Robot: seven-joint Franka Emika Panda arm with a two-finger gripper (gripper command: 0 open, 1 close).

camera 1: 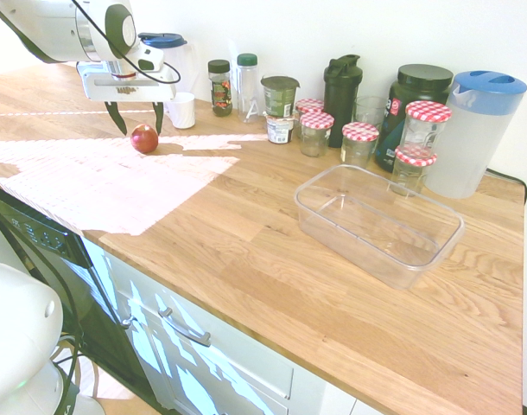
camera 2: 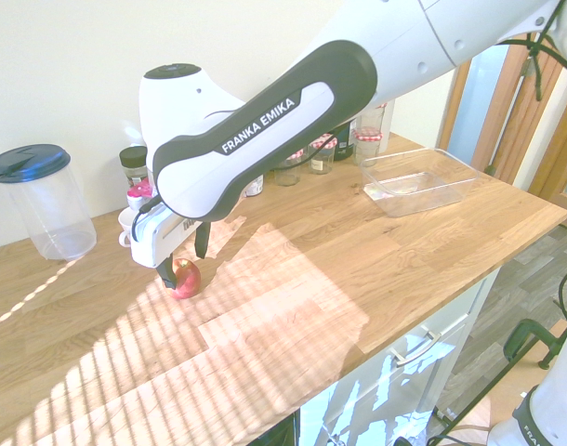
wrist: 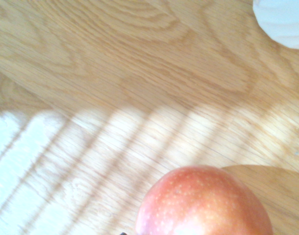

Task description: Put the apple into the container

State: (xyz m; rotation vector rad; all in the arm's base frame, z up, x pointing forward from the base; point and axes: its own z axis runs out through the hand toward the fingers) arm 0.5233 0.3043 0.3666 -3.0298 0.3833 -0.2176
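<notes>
The small red apple (camera 1: pixel 144 138) (camera 2: pixel 186 277) rests on the wooden counter near its left end, and its top fills the lower part of the wrist view (wrist: pixel 203 203). My gripper (camera 1: pixel 138 123) (camera 2: pixel 181 258) hangs right over it, open, with one dark finger on each side of the apple's upper half. Nothing is gripped. The clear rectangular container (camera 1: pixel 367 251) (camera 2: pixel 404 200) sits empty far to the right along the counter, well away from the apple.
A white mug (camera 1: pixel 182 110) (wrist: pixel 284 19) stands just behind the apple. Red-checked-lid jars (camera 1: pixel 359 138), spice bottles, dark shakers and a blue-lidded pitcher (camera 1: pixel 475 130) line the back wall. Another blue-lidded pitcher (camera 2: pixel 46 200) stands at the far left.
</notes>
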